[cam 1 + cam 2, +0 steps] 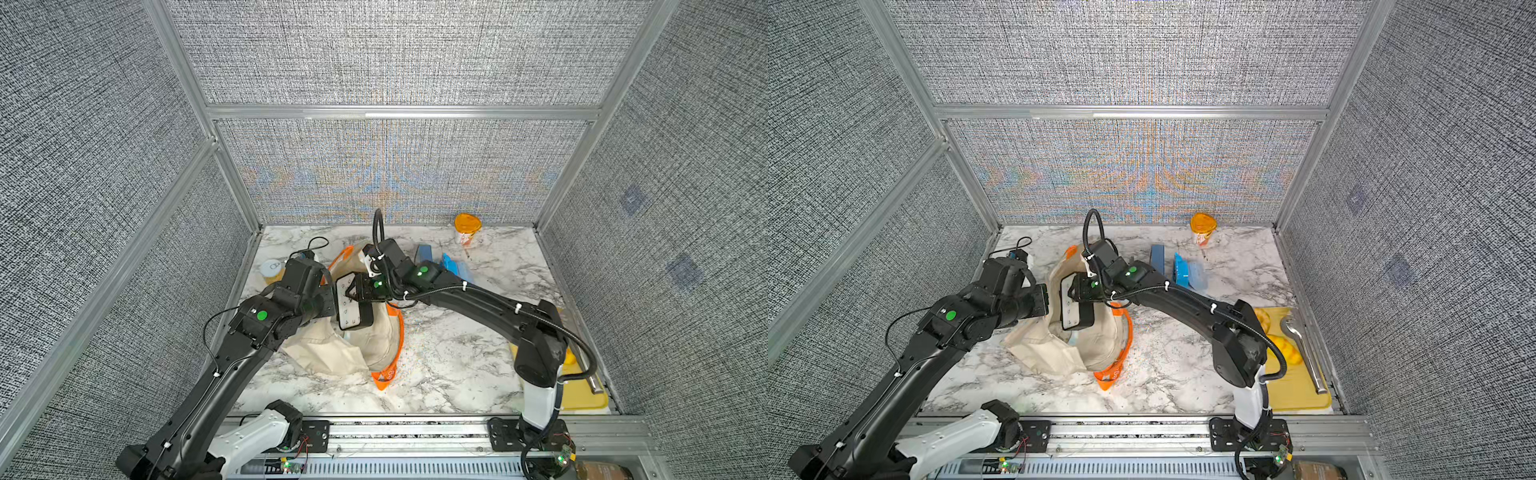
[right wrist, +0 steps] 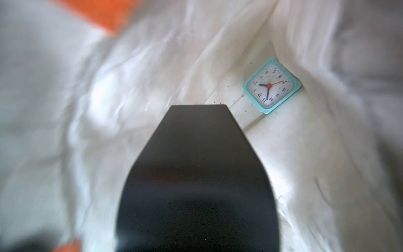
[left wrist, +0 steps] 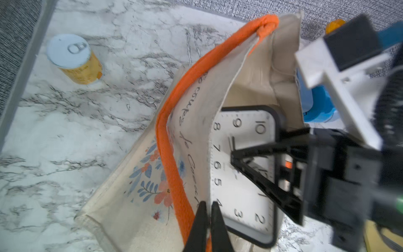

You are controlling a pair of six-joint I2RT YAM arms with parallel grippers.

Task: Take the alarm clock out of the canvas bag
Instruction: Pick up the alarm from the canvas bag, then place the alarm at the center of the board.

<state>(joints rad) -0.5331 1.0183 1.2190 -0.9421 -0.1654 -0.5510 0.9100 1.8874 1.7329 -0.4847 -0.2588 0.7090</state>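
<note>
Cloth at the rim of the canvas bag [image 3: 189, 131] is pinched between the closed-together fingers of the left gripper [image 3: 208, 210] in the left wrist view, just beside the orange handle [image 3: 165, 135]. The bag's wall is held up, and behind it the alarm clock [image 3: 239, 196], black-framed with a white face, is seen partly inside the mouth. Its edge is clamped by the right gripper [image 3: 237, 157], with one finger laid across the face; the other finger is hidden behind the frame. A yellow can [image 3: 72, 59] is seen upright on the marble worktop [image 3: 87, 131], well apart from the bag.

In the right wrist view the bag's pale inside is shown, blurred. A small teal clock [image 2: 271, 86] is seen lying at the bottom against a fold. The lower middle is filled by a black shape [image 2: 196, 174]; whether it is finger or clock cannot be told.

In both top views the bag [image 1: 345, 353] is seen slumped left of the worktop's centre, and the alarm clock [image 1: 1069, 309] is held at its mouth. The can is placed near the left edge, towards the back. A yellow tray [image 1: 1296, 390] is set in the front right corner.
</note>
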